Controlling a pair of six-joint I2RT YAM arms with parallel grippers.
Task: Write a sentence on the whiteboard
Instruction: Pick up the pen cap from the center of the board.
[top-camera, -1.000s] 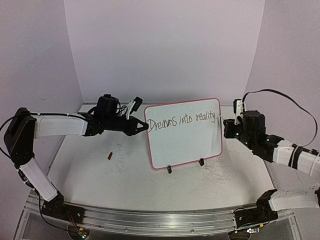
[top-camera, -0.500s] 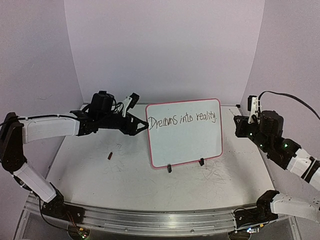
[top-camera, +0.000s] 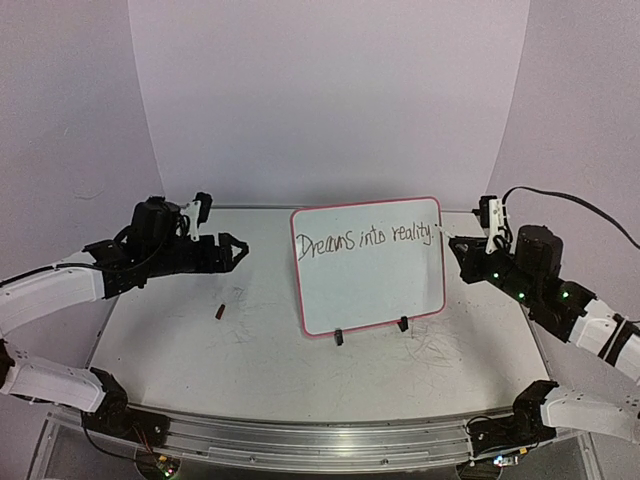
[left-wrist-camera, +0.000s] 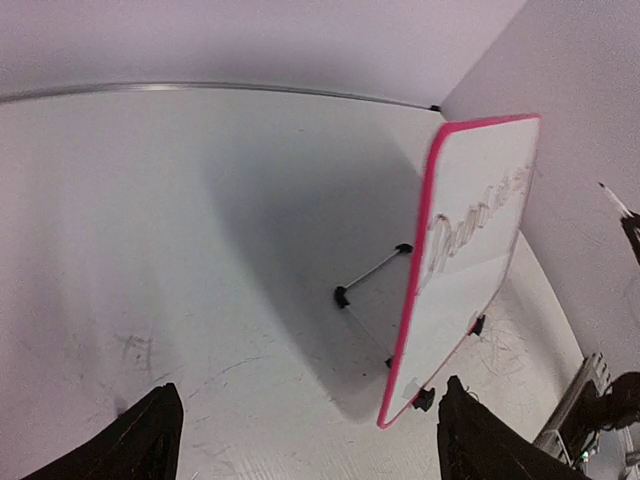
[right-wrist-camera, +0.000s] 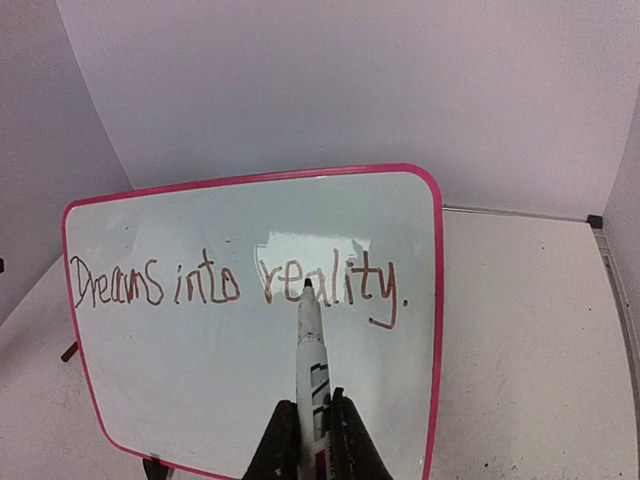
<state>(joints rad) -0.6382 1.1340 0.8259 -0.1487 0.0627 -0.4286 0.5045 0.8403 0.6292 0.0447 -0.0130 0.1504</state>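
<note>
Top external view, Mia: Your small rectangular glossy whiteboard with the thin pink-red frame (top-camera: 370, 290) stands on its black clip feet at the centre of the frame, on the scuffed white tabletop (top-camera: 250, 360). The sentence (top-camera: 365, 242), one line of thin dark handwriting reading "Dreams into reality.", runs across the top of it.

Jon: Agreed. Your left gripper (top-camera: 235, 250) hangs at centre-left, well apart from the whiteboard's left edge, with its jaws spread wide and nothing between them. In the left wrist view you see the whiteboard almost edge-on at the right of the frame, with a thin strut on a black foot (left-wrist-camera: 370, 275) bracing its back.

Mia: Your right gripper (top-camera: 455, 243) sits just beside the whiteboard's right edge, at centre-right. In the right wrist view its fingers (right-wrist-camera: 285, 440) are pressed onto a slim white marker with a dark tip (right-wrist-camera: 308, 335), pinching it at the bottom centre of the frame.

Jon: In that view the marker's tip lies over the word "reality" — whether it touches the glossy surface, you cannot tell. One more thing for you: a small dark-red piece (top-camera: 219, 311) lies on the tabletop, left of the whiteboard and below the left gripper in the frame, touching neither.
</note>
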